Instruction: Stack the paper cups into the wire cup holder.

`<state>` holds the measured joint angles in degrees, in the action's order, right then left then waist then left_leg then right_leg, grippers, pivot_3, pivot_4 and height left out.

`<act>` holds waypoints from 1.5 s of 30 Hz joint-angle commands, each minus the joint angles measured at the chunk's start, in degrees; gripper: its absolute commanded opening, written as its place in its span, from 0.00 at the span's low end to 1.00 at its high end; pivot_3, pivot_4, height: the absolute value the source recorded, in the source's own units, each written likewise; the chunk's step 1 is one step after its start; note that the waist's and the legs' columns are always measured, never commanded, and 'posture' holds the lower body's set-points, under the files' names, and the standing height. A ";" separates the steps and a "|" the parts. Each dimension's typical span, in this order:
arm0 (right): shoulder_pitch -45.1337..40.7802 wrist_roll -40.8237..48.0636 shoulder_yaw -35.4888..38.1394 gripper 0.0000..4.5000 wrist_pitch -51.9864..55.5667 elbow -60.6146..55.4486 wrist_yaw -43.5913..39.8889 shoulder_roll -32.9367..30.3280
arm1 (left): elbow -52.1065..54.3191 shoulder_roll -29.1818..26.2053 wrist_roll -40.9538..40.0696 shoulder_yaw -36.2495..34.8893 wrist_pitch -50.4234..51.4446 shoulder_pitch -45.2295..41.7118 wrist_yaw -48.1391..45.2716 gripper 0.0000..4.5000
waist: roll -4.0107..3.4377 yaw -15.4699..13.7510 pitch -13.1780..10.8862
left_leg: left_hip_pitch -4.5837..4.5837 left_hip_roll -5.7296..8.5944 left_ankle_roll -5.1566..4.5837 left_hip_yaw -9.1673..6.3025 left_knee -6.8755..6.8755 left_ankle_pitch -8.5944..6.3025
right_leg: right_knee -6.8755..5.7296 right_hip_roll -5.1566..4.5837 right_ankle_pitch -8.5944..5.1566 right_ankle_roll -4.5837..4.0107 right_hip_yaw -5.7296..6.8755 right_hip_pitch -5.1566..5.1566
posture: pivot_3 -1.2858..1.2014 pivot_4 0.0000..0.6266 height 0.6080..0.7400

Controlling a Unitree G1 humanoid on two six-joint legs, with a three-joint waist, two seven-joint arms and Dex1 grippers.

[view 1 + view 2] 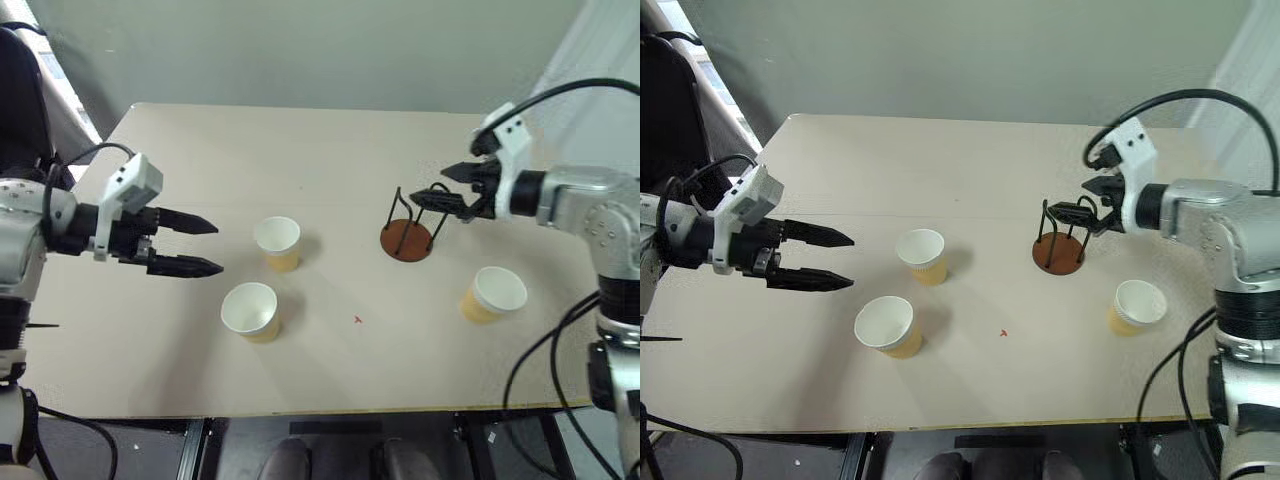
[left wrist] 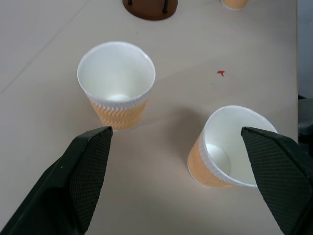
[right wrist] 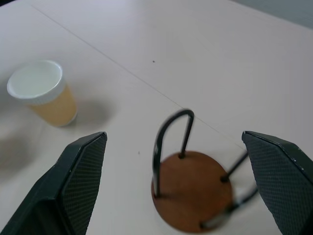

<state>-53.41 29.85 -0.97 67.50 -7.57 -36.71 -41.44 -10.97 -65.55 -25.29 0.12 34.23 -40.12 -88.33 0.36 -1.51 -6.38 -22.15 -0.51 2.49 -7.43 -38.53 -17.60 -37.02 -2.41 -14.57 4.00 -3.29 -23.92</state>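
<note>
Your right pincer (image 1: pixel 437 200) hangs open over the holder (image 1: pixel 406 240); your left pincer (image 1: pixel 195 245) is open beside two cups (image 1: pixel 278 242) on the desk (image 1: pixel 330 360).

Beige rectangular table (image 1: pixel 330 380), small red mark (image 1: pixel 357 320) on top; grey-green wall (image 1: pixel 330 50) behind; pale curtain (image 1: pixel 600 50) at right.

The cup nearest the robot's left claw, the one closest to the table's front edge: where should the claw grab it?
Grab that paper cup around its tan side wall, just under the white rolled rim. It stands upright with its mouth open, beside the open left gripper, so coming in level from the robot's left probably works best. Squeeze gently, since thin paper could crumple.
</note>
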 commanded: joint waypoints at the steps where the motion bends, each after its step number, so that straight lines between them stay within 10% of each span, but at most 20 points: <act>1: -0.81 -1.75 -0.63 1.00 2.58 -2.24 3.77 1.35 | 2.80 -0.64 -1.46 -3.36 0.64 1.53 0.96 1.00 | 0.00 -0.12 0.00 | -0.01 0.01 0.00 0.00 0.00 0.00 | 0.01 0.00 0.00 0.00 0.00 0.00 | 0.52 0.24 1.00; 14: 0.32 -7.26 -4.69 0.96 4.21 -0.57 10.33 7.04 | 6.52 -0.89 -2.96 -5.99 1.70 6.38 3.22 1.00 | 0.00 -0.06 0.00 | -0.01 0.00 0.11 -0.01 -0.07 0.06 | -0.04 0.00 0.01 -0.03 0.00 -0.11 | 0.52 0.24 1.00; 27: 1.05 -9.60 -7.31 0.00 0.57 1.22 6.69 6.74 | 7.11 -1.60 -3.12 -6.49 2.31 7.02 4.12 1.00 | 0.00 -0.08 0.00 | -0.02 0.00 0.12 -0.01 -0.04 0.07 | -0.03 0.00 0.02 -0.03 0.00 -0.12 | 0.52 0.24 1.00; 37: 12.25 5.74 -7.36 0.00 -8.22 -20.15 -24.43 -9.36 | 4.77 -1.35 -1.90 -4.38 1.48 3.89 2.96 1.00 | 0.02 -0.31 0.01 | -0.12 0.00 0.15 0.00 0.03 0.07 | 0.01 0.00 0.02 -0.03 0.01 -0.08 | 0.52 0.24 1.00; 45: 16.02 0.37 -13.51 0.00 -22.91 -22.66 -31.89 -10.85 | 4.22 -0.91 -1.57 -3.13 1.36 2.37 2.41 1.00 | 0.06 0.31 0.02 | 0.17 -0.03 0.15 0.02 -0.06 0.08 | -0.05 0.00 0.04 -0.05 -0.07 0.07 | 0.52 0.24 1.00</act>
<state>-36.94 31.56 -14.64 48.43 -29.65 -67.20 -52.44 -6.96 -66.01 -27.00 -2.54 36.17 -36.69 -85.21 0.42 -1.20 -6.36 -21.97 -0.55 2.64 -7.42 -38.59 -17.52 -37.11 -2.40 -14.52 3.94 -3.36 -23.84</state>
